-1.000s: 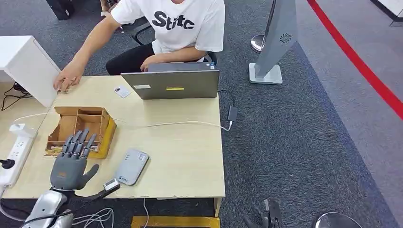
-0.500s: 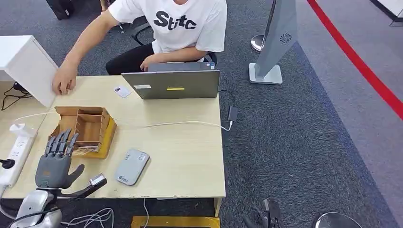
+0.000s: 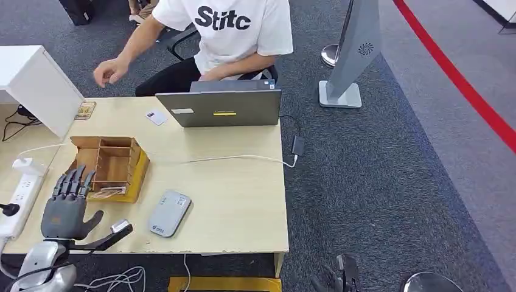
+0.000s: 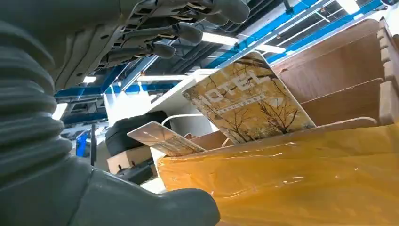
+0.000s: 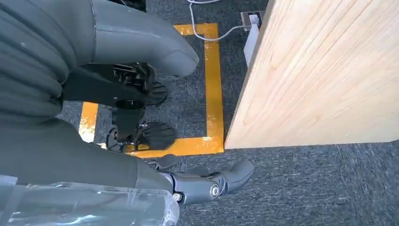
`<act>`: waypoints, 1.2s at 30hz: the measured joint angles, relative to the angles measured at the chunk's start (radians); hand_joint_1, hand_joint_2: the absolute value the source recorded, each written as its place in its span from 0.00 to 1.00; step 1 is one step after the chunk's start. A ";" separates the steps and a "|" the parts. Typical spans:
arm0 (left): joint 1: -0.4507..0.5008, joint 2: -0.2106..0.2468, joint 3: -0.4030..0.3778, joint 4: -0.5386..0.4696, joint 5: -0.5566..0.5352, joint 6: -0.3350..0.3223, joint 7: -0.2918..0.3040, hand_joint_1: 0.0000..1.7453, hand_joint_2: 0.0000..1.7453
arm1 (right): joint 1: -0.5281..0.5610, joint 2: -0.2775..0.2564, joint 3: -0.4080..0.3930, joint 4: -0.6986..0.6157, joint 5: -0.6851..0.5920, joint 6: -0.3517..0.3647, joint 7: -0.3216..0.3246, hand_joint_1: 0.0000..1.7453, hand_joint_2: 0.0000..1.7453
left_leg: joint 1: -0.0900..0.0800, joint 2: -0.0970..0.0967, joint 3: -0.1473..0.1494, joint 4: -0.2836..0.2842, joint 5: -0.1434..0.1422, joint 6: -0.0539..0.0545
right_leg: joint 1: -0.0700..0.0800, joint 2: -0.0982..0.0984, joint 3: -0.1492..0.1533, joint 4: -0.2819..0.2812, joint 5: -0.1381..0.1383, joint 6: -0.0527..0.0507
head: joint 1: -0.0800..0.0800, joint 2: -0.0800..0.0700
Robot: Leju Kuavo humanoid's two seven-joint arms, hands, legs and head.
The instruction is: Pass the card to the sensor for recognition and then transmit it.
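Note:
My left hand (image 3: 66, 210) hovers at the table's near left corner, fingers spread and holding nothing, just short of the wooden divided box (image 3: 104, 163). In the left wrist view that hand (image 4: 89, 61) faces a brown hotel card (image 4: 249, 101) leaning in the box, with a second card (image 4: 162, 139) beside it. The cards (image 3: 107, 192) sit in the box's front compartment. The grey card sensor (image 3: 169, 213) lies on the table to the right of my left hand. My right hand (image 3: 338, 275) hangs below the table's right corner; in its wrist view the hand (image 5: 94, 94) is empty, fingers apart.
A person sits behind the open laptop (image 3: 222, 107), one hand (image 3: 109, 72) raised over the table's far left. A patterned card (image 3: 85, 110) lies by the white cabinet (image 3: 42, 85), a small white card (image 3: 156, 117) near the laptop. A power strip (image 3: 18, 198) lies at the left edge.
My left hand has drawn back from over the box toward the table's near left edge. The person's hand has lifted off the table, leaving a card by the white cabinet.

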 joint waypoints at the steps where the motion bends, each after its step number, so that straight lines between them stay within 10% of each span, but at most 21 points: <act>1: -0.004 0.000 0.002 0.004 -0.002 0.000 -0.005 0.00 1.00 | 0.000 0.000 0.000 0.000 0.000 0.000 0.000 0.00 1.00 | 0.000 0.000 0.000 0.000 0.000 0.000 | 0.000 0.000 0.000 0.000 0.000 0.000 | 0.000 0.000; 6: -0.022 -0.004 0.016 0.021 -0.029 0.000 -0.029 0.06 1.00 | -0.002 0.000 0.000 0.000 0.003 0.000 0.006 0.00 1.00 | 0.000 0.000 0.000 0.000 0.000 0.000 | 0.000 0.000 0.000 0.000 0.000 0.000 | 0.000 0.000; 10: -0.031 -0.012 0.028 0.026 -0.047 0.000 -0.035 0.94 1.00 | -0.002 0.000 0.000 0.000 0.003 0.000 0.006 0.00 1.00 | 0.000 0.000 0.000 0.000 0.000 0.000 | 0.000 0.000 0.000 0.000 0.000 0.000 | 0.000 0.000; 11: -0.032 -0.014 0.032 0.026 -0.053 0.000 -0.036 0.97 1.00 | -0.003 0.000 0.000 0.000 0.003 0.001 0.006 0.00 1.00 | 0.000 0.000 0.000 0.000 0.000 0.000 | 0.000 0.000 0.000 0.000 0.000 0.000 | 0.000 0.000; 36: -0.085 -0.034 0.083 0.050 0.061 0.001 -0.162 1.00 1.00 | -0.009 0.002 0.003 0.000 0.005 0.003 0.014 0.00 1.00 | 0.000 0.000 0.000 0.000 0.000 0.000 | 0.000 0.000 0.000 0.000 0.000 0.000 | 0.000 0.000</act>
